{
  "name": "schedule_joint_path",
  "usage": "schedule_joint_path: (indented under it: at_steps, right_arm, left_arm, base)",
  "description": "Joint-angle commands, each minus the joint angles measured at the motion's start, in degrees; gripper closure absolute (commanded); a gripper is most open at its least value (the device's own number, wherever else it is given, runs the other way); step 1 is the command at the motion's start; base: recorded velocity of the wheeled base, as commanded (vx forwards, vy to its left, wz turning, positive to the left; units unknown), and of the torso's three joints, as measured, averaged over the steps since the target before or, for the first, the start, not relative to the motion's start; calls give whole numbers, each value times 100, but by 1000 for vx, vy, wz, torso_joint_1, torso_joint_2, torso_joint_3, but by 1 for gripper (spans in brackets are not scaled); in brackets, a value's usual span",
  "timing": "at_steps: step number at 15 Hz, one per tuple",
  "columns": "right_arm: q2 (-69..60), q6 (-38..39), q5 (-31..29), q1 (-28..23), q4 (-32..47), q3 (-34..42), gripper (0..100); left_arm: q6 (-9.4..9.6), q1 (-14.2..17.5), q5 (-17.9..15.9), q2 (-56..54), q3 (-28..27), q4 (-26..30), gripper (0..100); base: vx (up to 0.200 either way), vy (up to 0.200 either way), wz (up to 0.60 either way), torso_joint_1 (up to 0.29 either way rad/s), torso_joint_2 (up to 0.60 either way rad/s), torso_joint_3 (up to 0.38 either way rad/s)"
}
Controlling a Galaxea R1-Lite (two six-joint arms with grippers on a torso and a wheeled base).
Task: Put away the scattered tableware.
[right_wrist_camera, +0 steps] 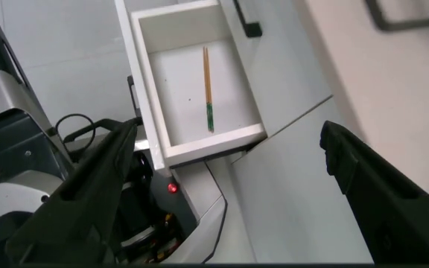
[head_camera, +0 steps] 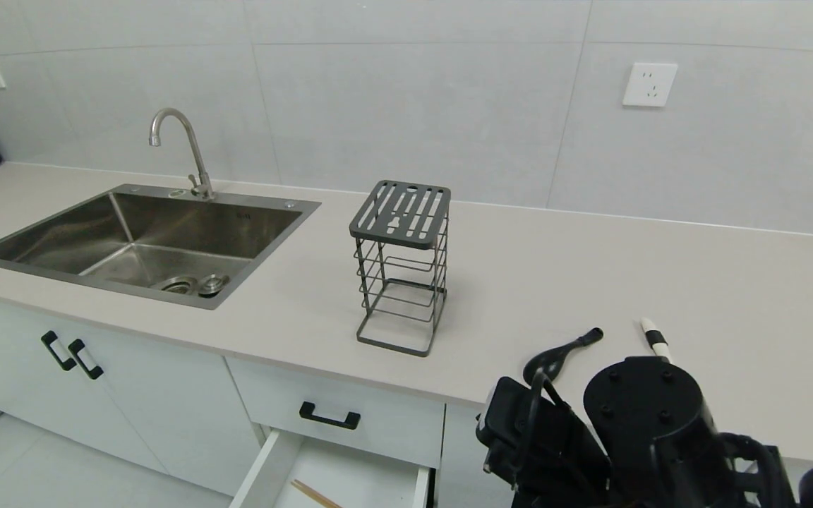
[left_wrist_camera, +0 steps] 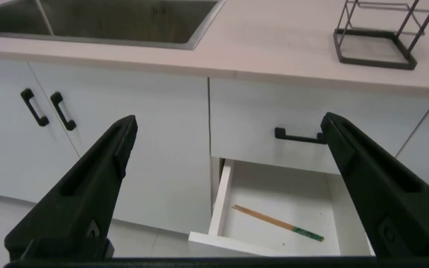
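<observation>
So left gripper (left_wrist_camera: 229,126) & right gripper (right_wrist_camera: 228,130) are both spread wide, nothing in them. Black spoon (head_camera: 562,351) lies near the beige counter's (head_camera: 590,268) front edge, right end; wooden green-tipped chopsticks (left_wrist_camera: 278,222) in open white drawer (left_wrist_camera: 220,199).

Pale bench (head_camera: 590,282) is carrying a dark wire rack (head_camera: 401,268) standing upright near the sink (head_camera: 202,229); a black spoon (head_camera: 560,351) and a white black-banded utensil (head_camera: 655,340) are lying apart near its front edge.
</observation>
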Motion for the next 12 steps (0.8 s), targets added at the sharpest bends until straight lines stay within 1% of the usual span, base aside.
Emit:
schedule_joint_path:
  at_steps: [1, 2, 3, 4, 5, 6, 8, 9, 10, 12]
  right_arm:
    - [52, -6, 8, -34, 8, -32, 0]
    - [60, 3, 228, -113, -1, -32, 0]
    - [60, 3, 316, -193, -10, 3, 0]
    - [104, 3, 615, -280, -36, 56, 0]
    - [148, 3, 729, -333, -45, 83, 0]
    - [166, 74, 720, -404, -71, 100, 0]
    - [139, 460, 676, -527, -256, 170, 0]
    - [60, 715, 544, -623, -405, 241, 0]
    - [-159, 821, 492, -773, -405, 293, 0]
    - [-502, 768, 492, -1133, -405, 636, 0]
  left_arm:
    - [-1, 0, 0, 0, 0, 7, 0]
    - [-1, 0, -9, 0, 0, 7, 0]
    - [-1, 0, 0, 0, 0, 7, 0]
    - [-1, 0, 0, 0, 0, 7, 0]
    - [-1, 0, -9, 0, 0, 7, 0]
    - [-1, 0, 0, 0, 0, 7, 0]
    - [-1, 0, 0, 0, 0, 7, 0]
    - [-1, 0, -9, 0, 0, 7, 0]
    - [-1, 0, -9, 0, 0, 7, 0]
    - [-1, 0, -9, 0, 0, 7, 0]
  base:
    - [0, 0, 0, 154, -305, -154]
    - [0, 0, 0, 100, -188, -85]
    - [0, 0, 0, 51, -100, -46]
    - [0, 0, 0, 36, -56, -32]
    - [0, 0, 0, 0, 0, 0]
    - [0, 0, 0, 0, 0, 0]
    - [0, 0, 0, 0, 0, 0]
    - [0, 0, 0, 0, 0, 0]
    - [0, 0, 0, 0, 0, 0]
    - [0, 0, 0, 0, 0, 0]
